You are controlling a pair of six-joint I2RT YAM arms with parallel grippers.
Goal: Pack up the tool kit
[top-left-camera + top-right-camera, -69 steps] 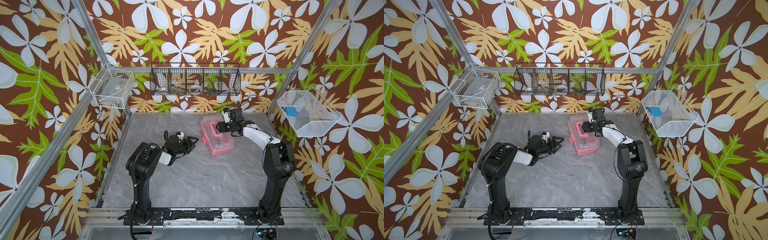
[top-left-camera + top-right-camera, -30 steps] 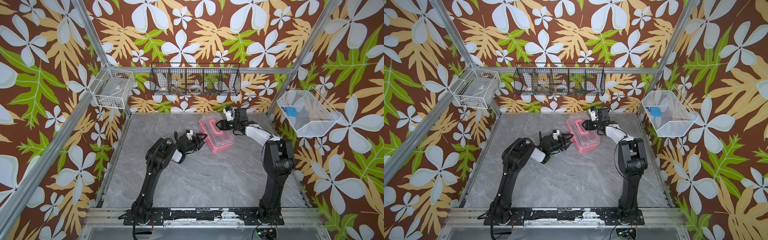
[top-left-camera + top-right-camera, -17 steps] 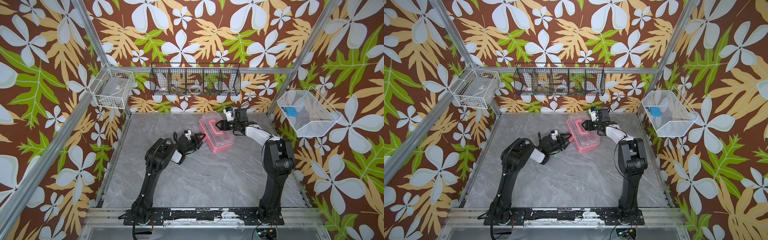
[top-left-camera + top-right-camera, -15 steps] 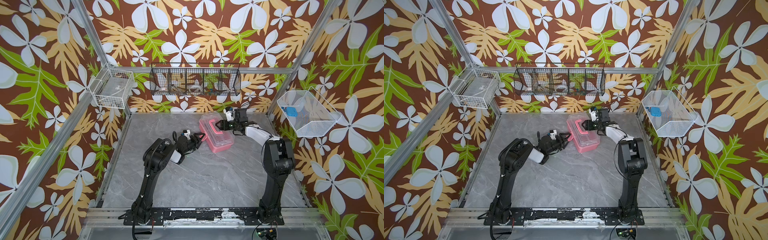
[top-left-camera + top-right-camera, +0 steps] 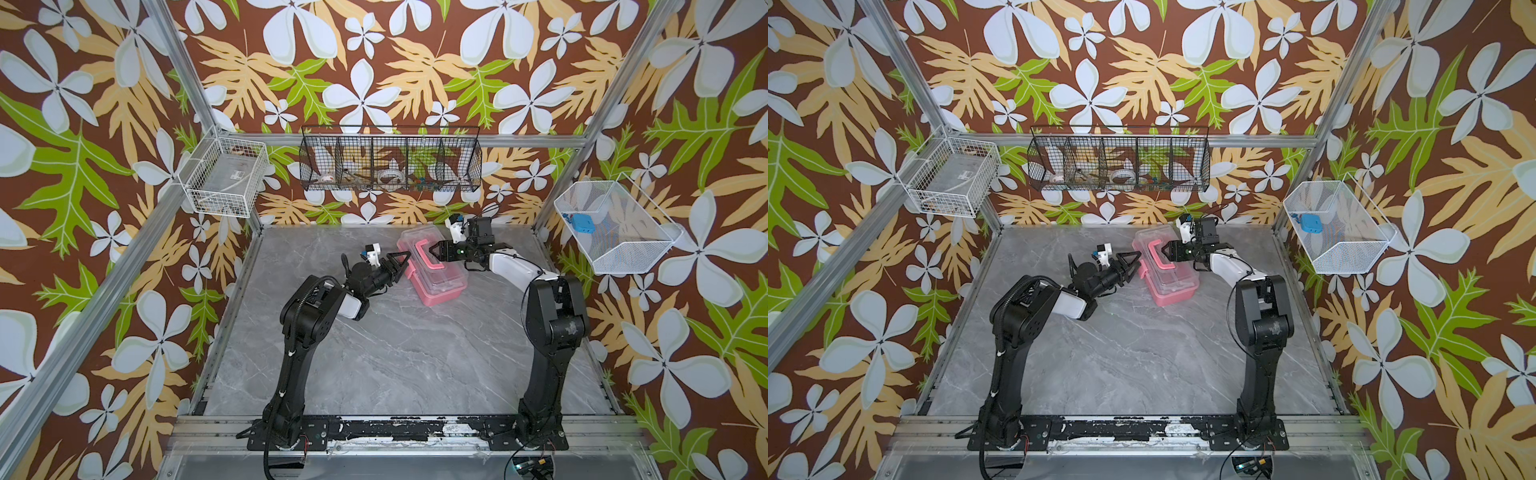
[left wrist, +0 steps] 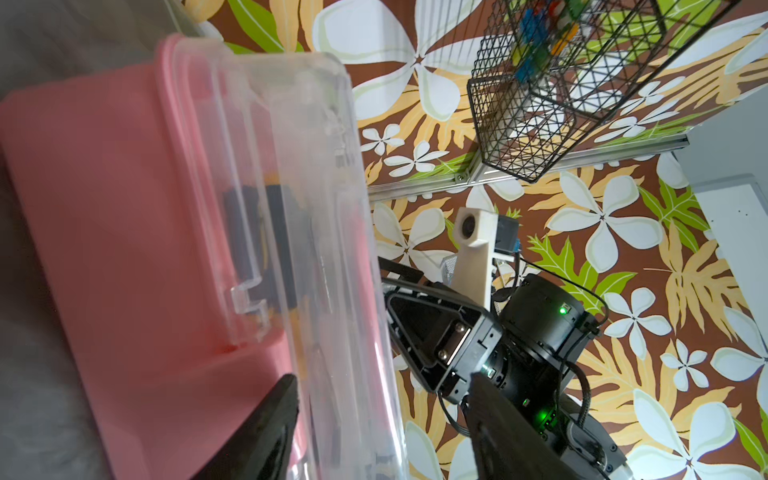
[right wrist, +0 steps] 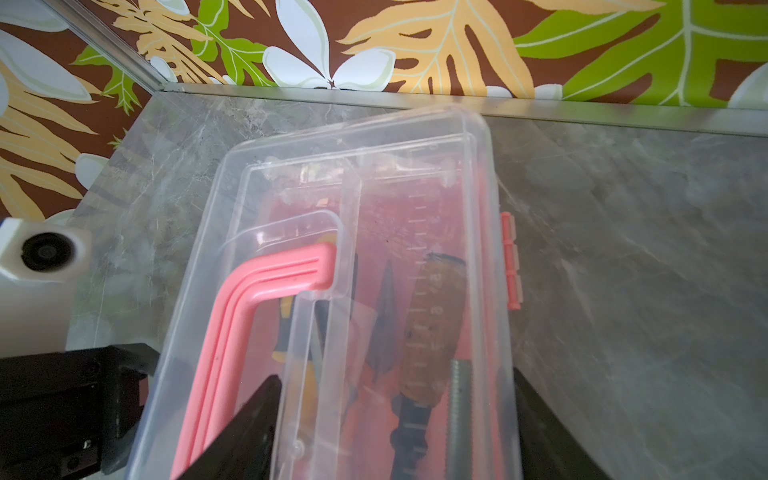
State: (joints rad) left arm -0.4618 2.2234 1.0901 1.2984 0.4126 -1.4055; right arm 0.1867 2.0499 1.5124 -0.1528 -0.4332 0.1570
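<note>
The tool kit [image 5: 441, 283] [image 5: 1174, 283] is a pink case with a clear lid, lying aslant near the back of the grey table. Through the lid [image 7: 415, 187] I see orange-black pliers [image 7: 432, 316] and a yellow-black screwdriver [image 7: 286, 332] beside the pink handle [image 7: 249, 299]. My right gripper [image 5: 433, 250] [image 7: 395, 376] is over the lid's middle. One finger touches the handle recess and the other the hinge-side edge. My left gripper [image 5: 405, 262] [image 6: 382, 378] stands open at the case's left side [image 6: 124, 208]. It straddles the lid's edge, one finger clear of it.
A black wire basket [image 5: 390, 164] hangs on the back wall just behind the case. White wire baskets hang at the left [image 5: 226, 176] and right [image 5: 615, 226], the right one holding a blue thing [image 5: 579, 222]. Aluminium frame posts border the table.
My left arm has reached from the table's middle left to the case's side, and its jaws have narrowed a little. The right gripper has stayed on the lid.
</note>
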